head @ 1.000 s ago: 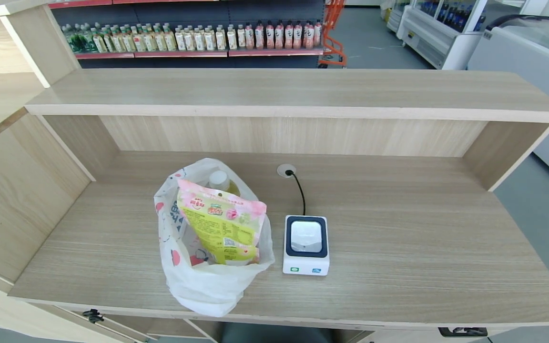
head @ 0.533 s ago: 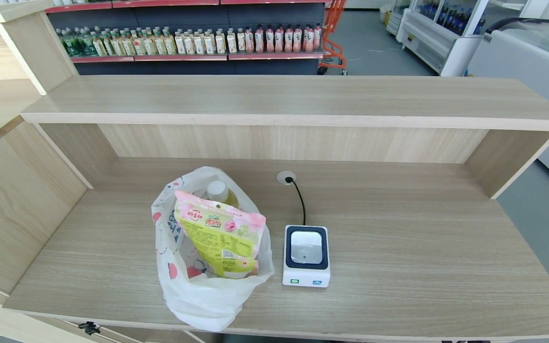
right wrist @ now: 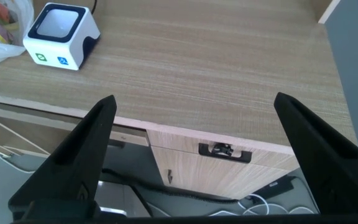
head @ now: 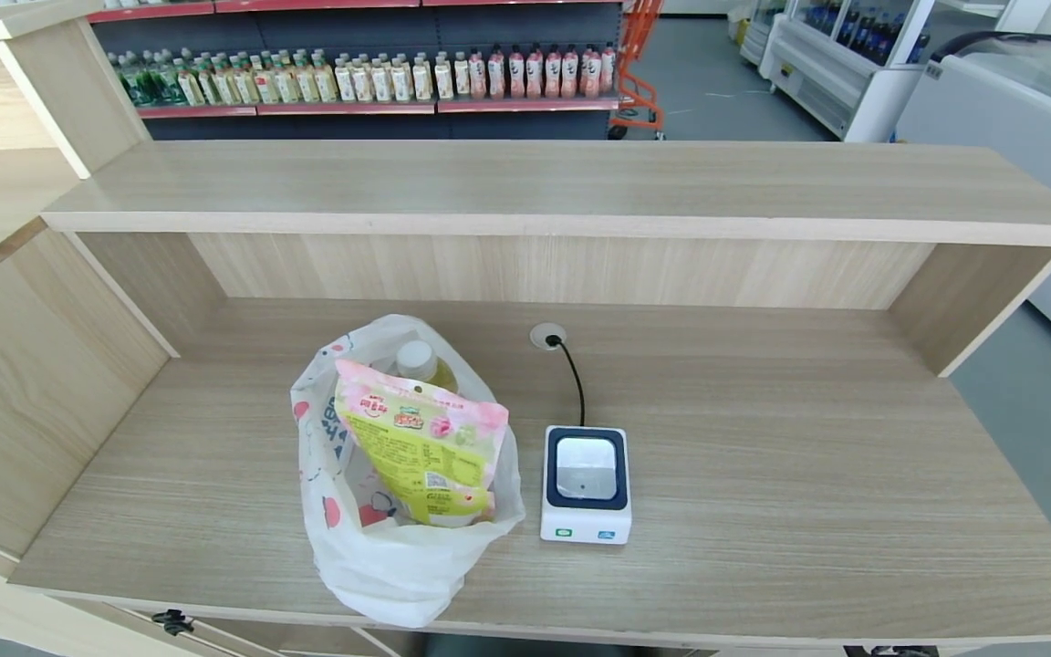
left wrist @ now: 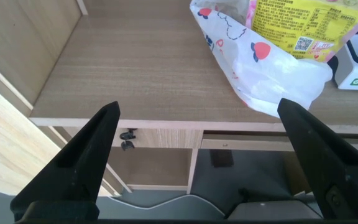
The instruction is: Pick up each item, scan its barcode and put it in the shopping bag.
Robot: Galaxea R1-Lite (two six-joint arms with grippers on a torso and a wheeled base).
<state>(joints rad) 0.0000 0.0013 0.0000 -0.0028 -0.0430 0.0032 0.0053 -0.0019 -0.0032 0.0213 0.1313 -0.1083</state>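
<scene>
Checkout counter (head: 763,474), seen from the robot's side: we find the white shopping bag (head: 398,557), printed with small red hearts, standing open on the left half of the wooden top. Inside it a yellow and pink snack pouch (head: 425,447) leans upright with its top above the bag's rim. Behind the pouch we see the white cap of a bottle (head: 417,358) of yellow drink.

Just beside the bag, on its right, sits the white barcode scanner (head: 585,484), its dark-framed window facing up. The two are very close, though we cannot tell whether they touch. A black cable (head: 571,379) runs from the back of the scanner to a round port (head: 547,336) in the counter top.

The left gripper (left wrist: 199,109) hangs off the counter's near edge in front of the bag, its two black fingers spread wide with nothing between them. The right gripper (right wrist: 196,101) hangs off the same edge, to the right of the scanner, its claw released and holding nothing. A small black latch (right wrist: 224,149) sits on the drawer front below the counter there.

Beyond the raised back ledge (head: 562,182), a store shelf (head: 379,78) carries a row of bottled drinks, and chest freezers (head: 1000,100) stand at the far right
</scene>
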